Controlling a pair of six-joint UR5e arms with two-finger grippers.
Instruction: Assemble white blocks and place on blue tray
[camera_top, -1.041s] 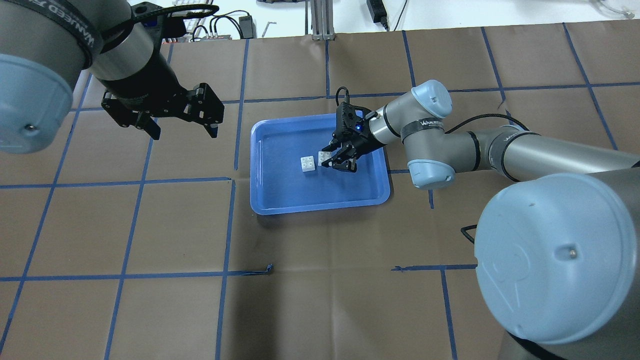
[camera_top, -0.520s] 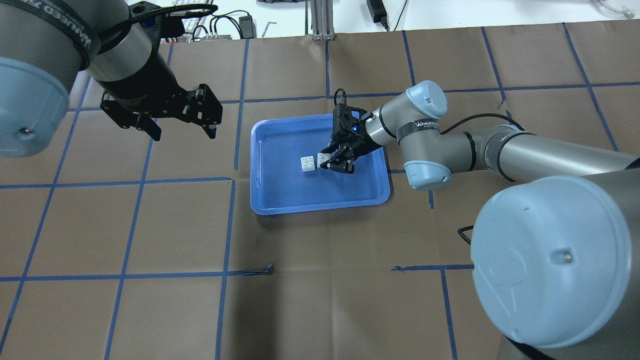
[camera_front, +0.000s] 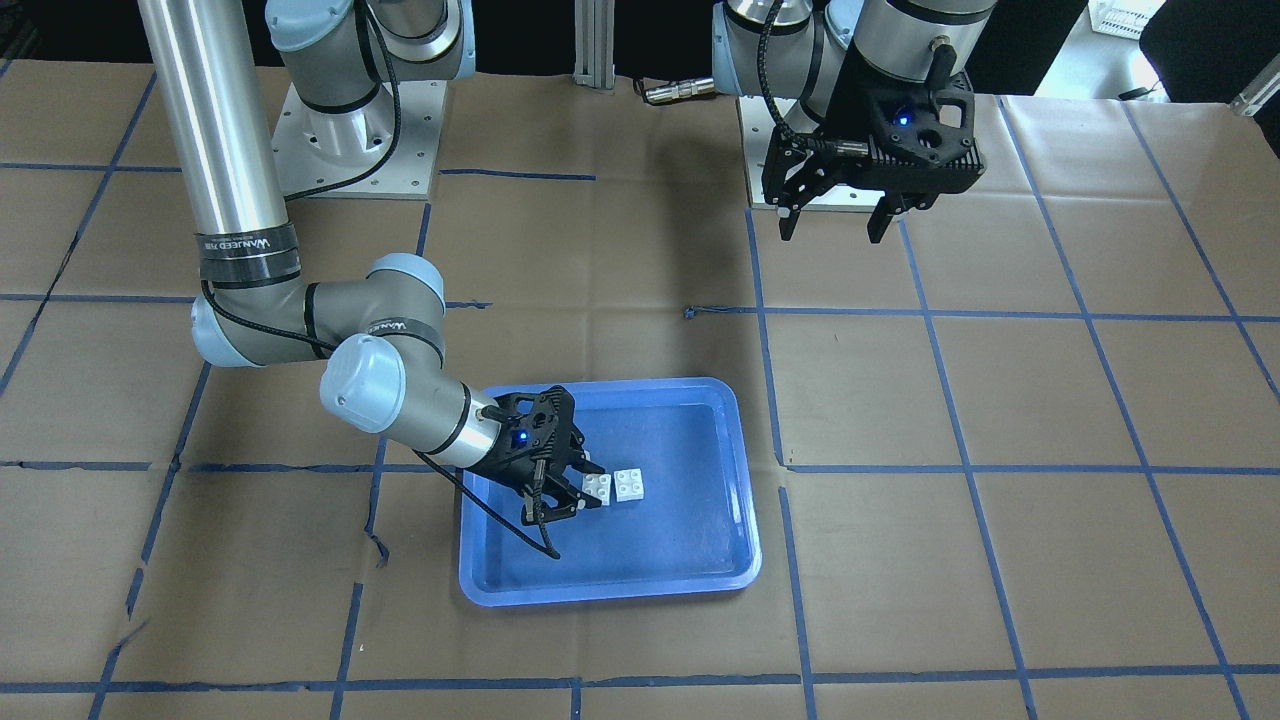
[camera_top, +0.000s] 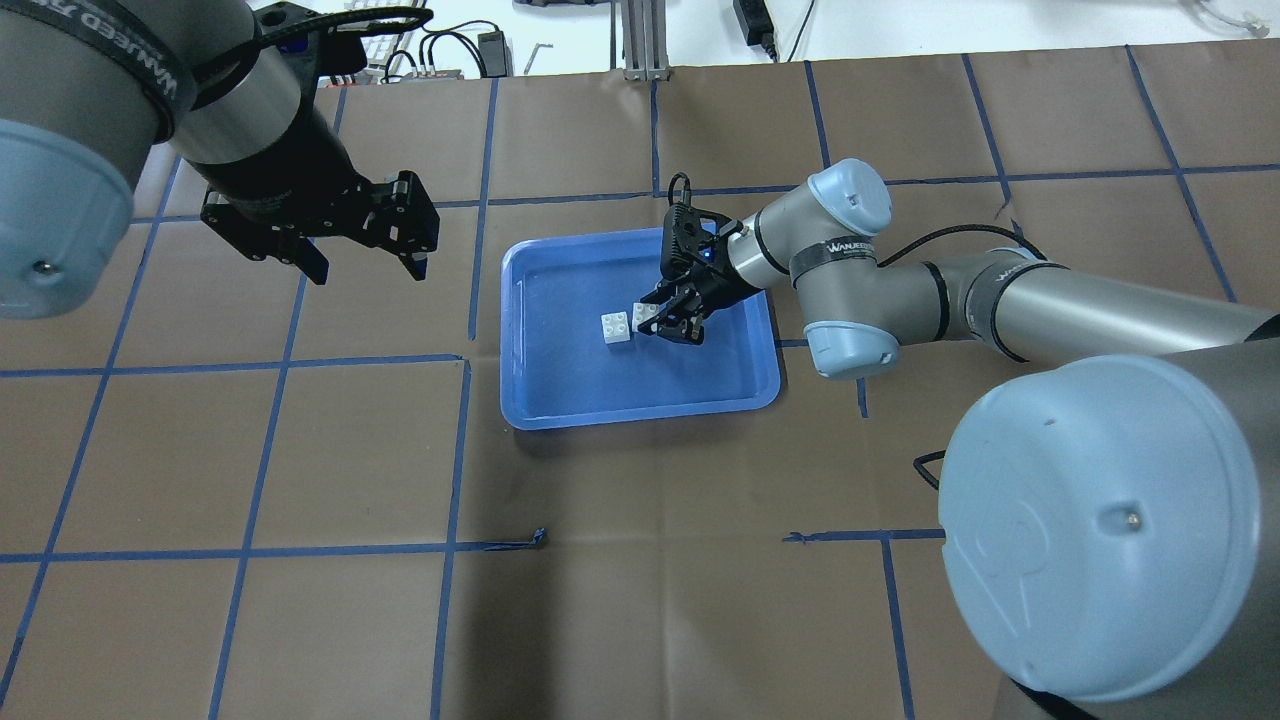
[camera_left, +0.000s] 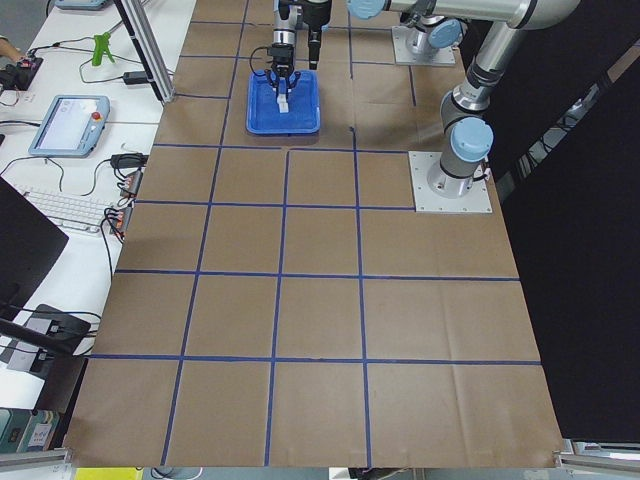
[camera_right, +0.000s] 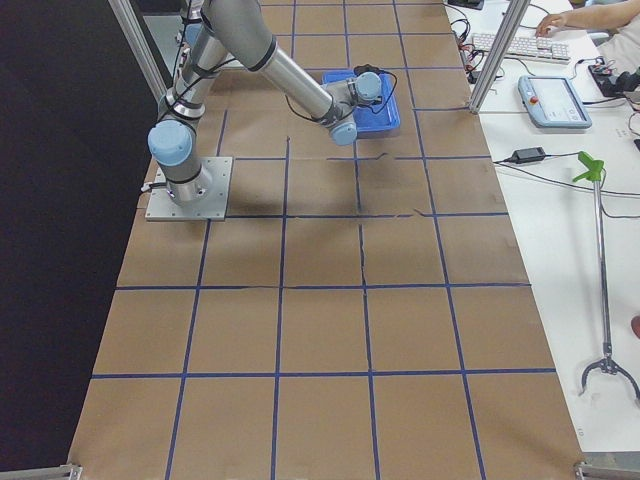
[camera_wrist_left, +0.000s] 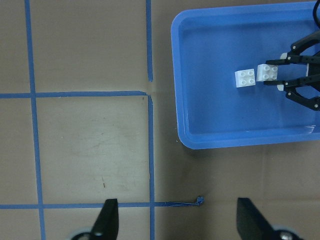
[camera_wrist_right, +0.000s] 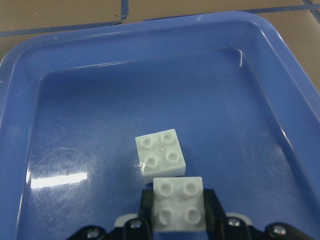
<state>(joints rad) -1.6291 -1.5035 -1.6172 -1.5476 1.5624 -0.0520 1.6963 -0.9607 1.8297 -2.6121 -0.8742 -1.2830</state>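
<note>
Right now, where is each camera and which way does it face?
Front-facing: across the table, facing both arms.
Overhead: behind the shoulders, looking down; left gripper open.
Exterior left: table end beside left arm; blue tray far.
Exterior right: opposite end; right arm near.
Left wrist: high, looking down; fingertips below.
Right wrist: inside tray; right gripper clamps one white block.
Shared: both wrists show the other white block.

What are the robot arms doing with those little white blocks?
The right gripper is down inside the blue tray, closed on one white block. The other white block lies loose on the tray floor right beside it, studs up. The two aren't snapped together yet. The left gripper hangs open above the brown table, off to the side of the tray, holding nothing.
</note>
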